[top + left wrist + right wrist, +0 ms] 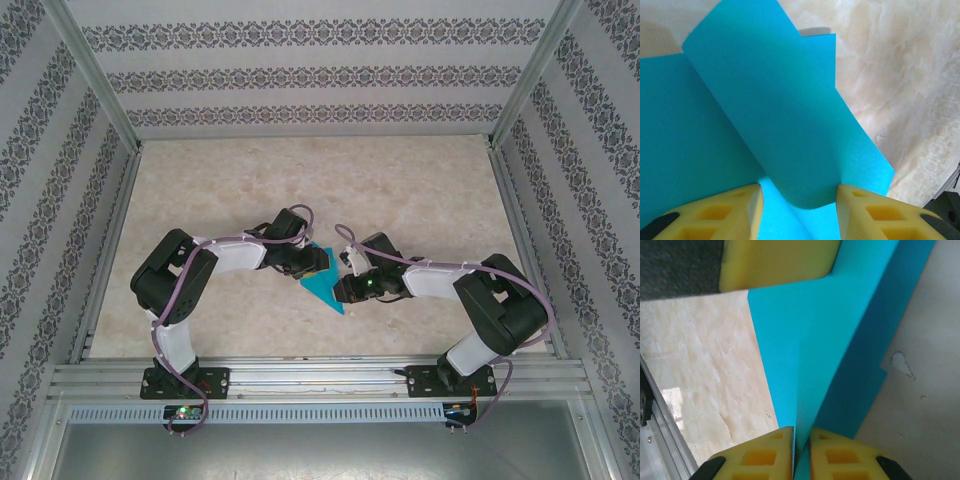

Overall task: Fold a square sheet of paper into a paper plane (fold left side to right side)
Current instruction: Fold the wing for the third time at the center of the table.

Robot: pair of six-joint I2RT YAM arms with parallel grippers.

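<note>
While both arms reach to the middle of the desk (300, 180), the teal square sheet of paper (325, 290) lies partly folded between them.
On the left end effector (799, 192) the yellow fingers stand apart, and a curled flap of the paper bends down into the gap between them (if they touch the curl, I cannot tell). On the right end effector (801, 435) the fingers are almost together, closed on a raised crease that runs away from them toward a yellow finger (775, 260) of the left one at the sheet's far part. From above, the paper's pointed corner is toward the near edge, just beside the right end effector.
</note>
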